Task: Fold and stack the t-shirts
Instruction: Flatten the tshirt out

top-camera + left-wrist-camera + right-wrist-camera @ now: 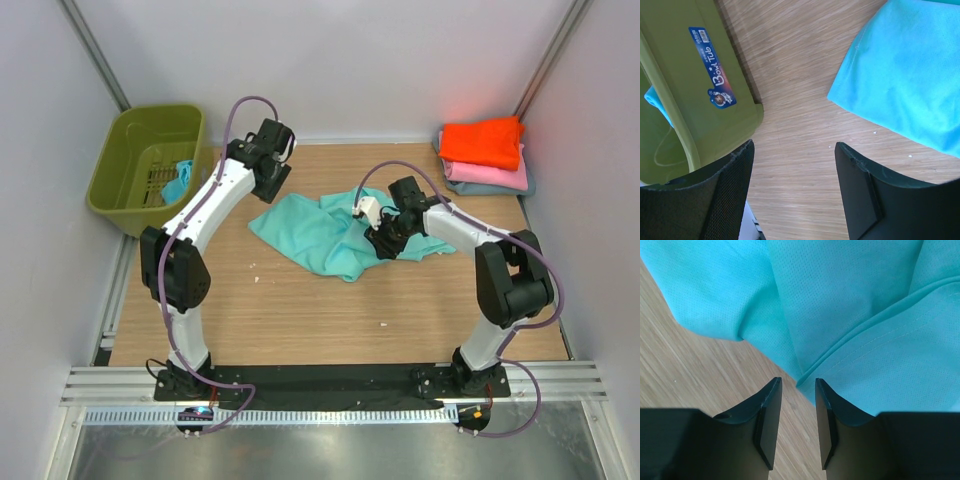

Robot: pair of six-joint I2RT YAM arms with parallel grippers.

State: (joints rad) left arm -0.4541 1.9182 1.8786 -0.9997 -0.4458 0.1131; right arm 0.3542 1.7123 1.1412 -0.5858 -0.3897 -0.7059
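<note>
Seen from above, a wooden table (300,310) has two robot arms bolted at its near edge, and your folding job looks a little past halfway. In the far right corner sits a neat stack of three folded t-shirts: the orange t-shirt (483,142) is on top, the pink t-shirt (490,176) is under it, and only the edge of the grey-blue t-shirt (500,191) shows at the bottom. Those three appear finished. A teal t-shirt (315,235) lies crumpled and unfolded in the middle of the table, well apart from the stack, its cloth bunched into ridges. Another teal t-shirt (180,180) is still inside the olive-green basket (115,170) at the far left corner, with only part of it visible. So two shirts seem left to fold and stack. Your right gripper (797,385) hovers low over the near right part of the crumpled shirt. Its fingers are narrowly parted, and bare wood shows between them. A hemmed edge of cloth lies just past the tips, and nothing is grasped. Your left gripper (792,150) hangs over bare table between the basket and the shirt's left edge. It is spread wide and empty, touching neither. The step in hand looks like taking hold of the centre shirt to spread it flat. After that it needs folding and a place on the stack, and then the basket shirt needs the same.
</note>
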